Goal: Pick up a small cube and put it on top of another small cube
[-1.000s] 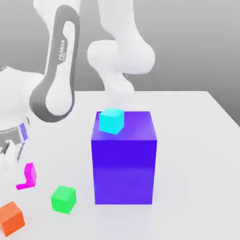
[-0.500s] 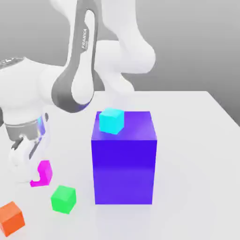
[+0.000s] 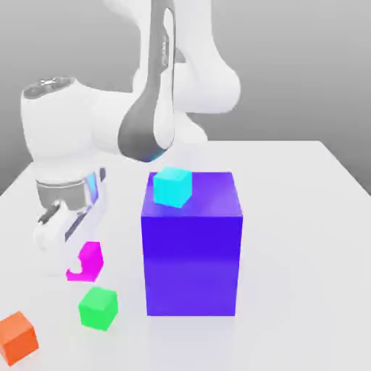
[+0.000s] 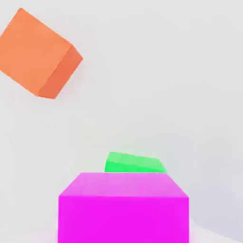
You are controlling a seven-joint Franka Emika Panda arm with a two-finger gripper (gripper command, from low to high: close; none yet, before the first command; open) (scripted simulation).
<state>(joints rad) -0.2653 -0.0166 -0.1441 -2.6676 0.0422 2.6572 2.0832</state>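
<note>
- Magenta cube (image 3: 87, 259) sat between my fingers, raised just clear of the table (image 3: 304, 217), out toward the exterior view's left of the tall purple block (image 3: 191, 246); the hand view showed its top face (image 4: 123, 206) close beneath the camera.
- My pincer (image 3: 78, 250) was clamped on that cube (one white finger crossed in front of it, hiding part of its side).
- Risk, as I judged it: the green cube (image 3: 98, 307) lay near and just below my load, so any dip on the way across could nudge it off its spot and spoil a clean stack.
- A second risk: an off-centre release would let the magenta cube tip off whichever small cube I chose.
- The purple block's near edge stood close on the exterior view's right; a sideways swing at this height could clip it, or disturb the cyan cube (image 3: 172, 186) on its top.
- The orange cube (image 3: 17, 337) lay farther off, well apart from the green one, with bare table between and around them, so there was room to descend from straight above.
</note>
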